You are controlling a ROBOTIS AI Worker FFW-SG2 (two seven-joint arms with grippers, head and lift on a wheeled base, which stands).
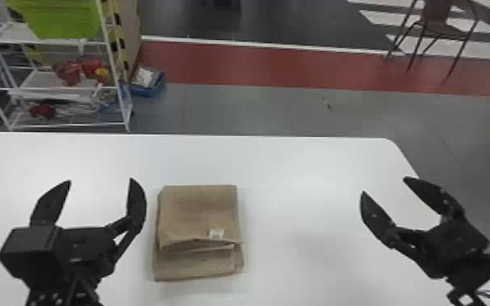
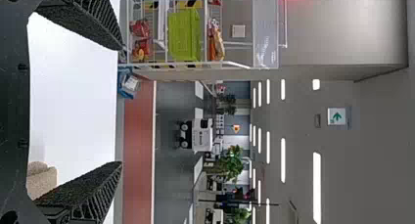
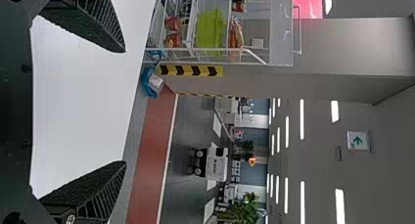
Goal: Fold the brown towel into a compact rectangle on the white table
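The brown towel [image 1: 199, 211] lies folded on the white table [image 1: 297, 162], left of the middle. Its upper layer stops short of the near edge, so a lower layer shows as a strip, and a small pale tag sits near the upper layer's near edge. Just left of the towel is my left gripper [image 1: 101, 180], open and holding nothing. My right gripper [image 1: 382, 184] stands open well to the towel's right. In the left wrist view my left gripper [image 2: 121, 105] has a corner of the towel [image 2: 41, 180] beside one finger. The right wrist view has my right gripper [image 3: 125, 106] with bare table between its fingers.
Beyond the table's far left edge stands a white wire shelf [image 1: 128, 101] with a green bin [image 1: 59, 20]. A blue box [image 1: 148, 87] rests on the floor beside it. Farther back on the right is a chair [image 1: 435, 24].
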